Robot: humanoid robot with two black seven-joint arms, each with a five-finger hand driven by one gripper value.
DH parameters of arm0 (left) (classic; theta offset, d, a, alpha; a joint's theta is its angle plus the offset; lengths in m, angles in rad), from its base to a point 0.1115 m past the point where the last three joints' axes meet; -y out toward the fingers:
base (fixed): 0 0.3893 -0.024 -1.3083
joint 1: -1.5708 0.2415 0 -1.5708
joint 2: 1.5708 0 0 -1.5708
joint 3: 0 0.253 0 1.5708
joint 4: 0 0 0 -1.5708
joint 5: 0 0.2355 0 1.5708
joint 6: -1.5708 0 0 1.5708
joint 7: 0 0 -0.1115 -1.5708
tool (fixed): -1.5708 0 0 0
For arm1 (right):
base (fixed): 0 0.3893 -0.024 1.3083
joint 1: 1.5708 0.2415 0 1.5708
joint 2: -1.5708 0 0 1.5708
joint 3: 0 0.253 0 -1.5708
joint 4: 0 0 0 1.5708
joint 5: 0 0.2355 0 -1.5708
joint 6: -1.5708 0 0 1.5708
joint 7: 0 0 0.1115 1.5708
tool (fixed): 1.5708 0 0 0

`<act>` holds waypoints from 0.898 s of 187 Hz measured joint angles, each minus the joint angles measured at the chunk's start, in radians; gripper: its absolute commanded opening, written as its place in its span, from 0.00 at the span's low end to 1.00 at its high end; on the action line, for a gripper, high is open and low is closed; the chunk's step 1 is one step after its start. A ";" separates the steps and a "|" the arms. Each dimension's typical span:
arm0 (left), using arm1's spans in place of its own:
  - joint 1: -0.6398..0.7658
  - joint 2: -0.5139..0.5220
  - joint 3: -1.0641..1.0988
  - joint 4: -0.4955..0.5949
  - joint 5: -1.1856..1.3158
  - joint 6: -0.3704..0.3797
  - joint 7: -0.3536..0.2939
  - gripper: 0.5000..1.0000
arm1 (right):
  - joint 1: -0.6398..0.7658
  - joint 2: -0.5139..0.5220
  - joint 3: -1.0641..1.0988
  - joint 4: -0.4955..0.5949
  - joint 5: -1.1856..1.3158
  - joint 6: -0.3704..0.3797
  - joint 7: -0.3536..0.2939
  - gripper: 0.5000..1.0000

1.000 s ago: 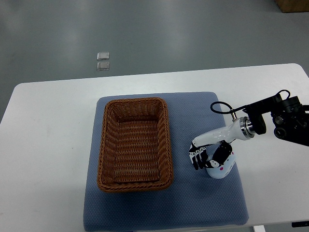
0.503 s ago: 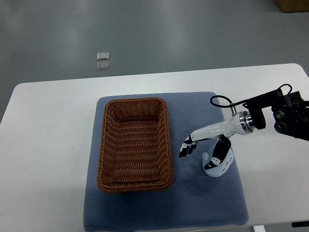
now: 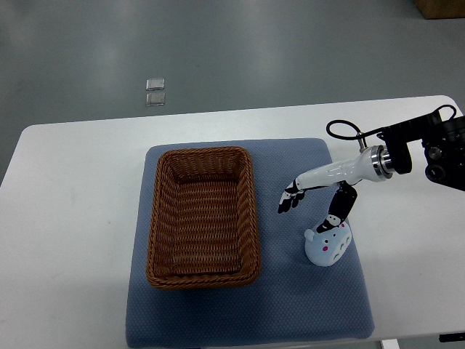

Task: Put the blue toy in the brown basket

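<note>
The blue toy, a pale blue rounded figure with pink dots, stands on the blue mat to the right of the brown wicker basket. The basket holds nothing. My right hand hovers just above and behind the toy, open, with its fingers spread toward the basket and its thumb pointing down at the toy's top. It holds nothing. The left arm does not show.
The mat lies on a white table whose front edge is at the bottom of the picture. The right forearm and its black cable loop cross the table's right side. Grey floor with two small tiles lies beyond.
My right hand has opened and drawn up and to the right off the toy. The toy, earlier half covered by the fingers, now stands free on the mat.
</note>
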 measured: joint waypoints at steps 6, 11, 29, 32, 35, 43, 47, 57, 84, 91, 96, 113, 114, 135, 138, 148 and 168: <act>0.000 0.000 0.000 0.000 0.000 0.000 0.000 1.00 | 0.005 -0.008 0.000 0.003 -0.001 0.005 0.000 0.57; 0.000 0.000 0.000 0.000 0.000 0.000 0.000 1.00 | 0.009 -0.016 0.000 0.006 -0.001 0.011 0.000 0.57; 0.000 0.000 0.000 0.000 0.000 0.000 0.000 1.00 | 0.019 -0.050 0.000 0.025 0.003 0.046 0.007 0.57; 0.000 0.000 0.000 0.000 0.000 0.000 0.000 1.00 | 0.019 -0.057 0.000 0.028 0.004 0.053 0.008 0.57; 0.000 0.000 0.000 0.000 0.000 0.000 0.000 1.00 | 0.020 -0.063 0.000 0.031 0.005 0.059 0.009 0.57; 0.000 0.000 0.000 0.000 0.000 0.000 0.000 1.00 | 0.020 -0.077 0.000 0.037 0.006 0.069 0.012 0.57; 0.000 0.000 0.000 0.000 0.000 0.000 0.000 1.00 | 0.020 -0.083 0.000 0.039 0.007 0.073 0.013 0.57; 0.000 0.000 0.000 0.000 0.000 0.000 0.000 1.00 | 0.019 -0.098 0.001 0.044 0.012 0.078 0.019 0.57; 0.000 0.000 0.000 0.000 0.000 0.000 0.000 1.00 | -0.014 -0.124 0.001 0.048 0.038 0.075 0.038 0.57; 0.000 0.000 0.000 0.000 0.000 0.000 0.000 1.00 | -0.024 -0.126 0.001 0.048 0.042 0.071 0.040 0.57; 0.000 0.000 0.000 0.000 0.000 0.000 0.000 1.00 | -0.032 -0.127 0.001 0.048 0.046 0.068 0.041 0.57; 0.000 0.000 0.000 0.000 0.000 0.000 0.000 1.00 | -0.058 -0.121 0.000 0.048 0.059 0.050 0.042 0.57; 0.000 0.000 0.000 0.000 0.000 0.000 0.000 1.00 | -0.059 -0.121 0.000 0.048 0.059 0.048 0.042 0.57; 0.000 0.000 0.000 0.000 0.000 0.000 0.000 1.00 | -0.085 -0.104 0.000 0.047 0.066 0.025 0.042 0.57; 0.000 0.000 0.000 0.000 0.000 0.000 0.000 1.00 | -0.088 -0.102 0.000 0.047 0.066 0.022 0.042 0.57; 0.000 0.000 0.000 0.000 0.000 0.000 0.000 1.00 | -0.100 -0.093 0.000 0.047 0.067 0.011 0.042 0.57; 0.000 0.000 0.000 0.000 0.000 0.000 0.000 1.00 | -0.123 -0.077 0.000 0.043 0.068 -0.012 0.042 0.57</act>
